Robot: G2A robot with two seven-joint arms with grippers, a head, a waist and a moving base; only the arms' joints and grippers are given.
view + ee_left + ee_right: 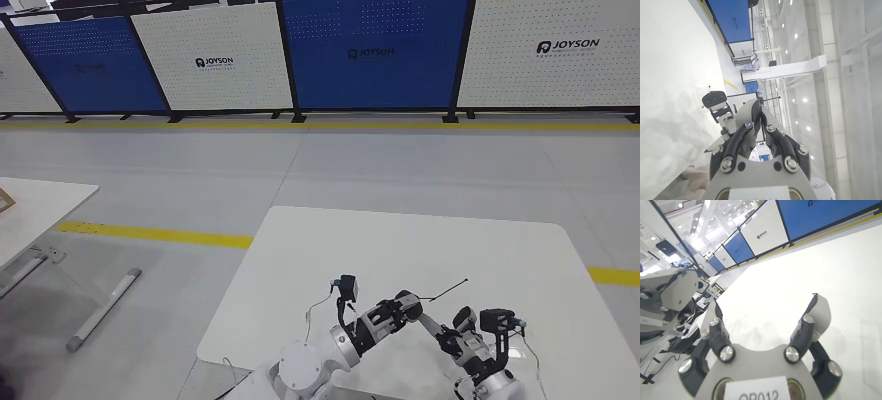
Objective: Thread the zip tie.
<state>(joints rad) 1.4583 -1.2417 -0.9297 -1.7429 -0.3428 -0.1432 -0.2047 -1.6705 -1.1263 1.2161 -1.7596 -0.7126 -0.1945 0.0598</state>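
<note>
Left pincer (759,107) clamped on the zip tie (772,98), held above the table (400,250) near its front edge, strap sticking out with a bend. Right pincer (765,299) spread wide, empty, nearby. I judge threading not started: no loop visible.

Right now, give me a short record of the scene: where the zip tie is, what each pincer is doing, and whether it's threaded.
zip tie: thin black strip, bent partway along, sticking out of the left pincer, raised off the table
left pincer: shut on the zip tie
right pincer: open, holding nothing, over the table beside the left arm
table: white
threading: not done; the zip tie forms no loop
</note>
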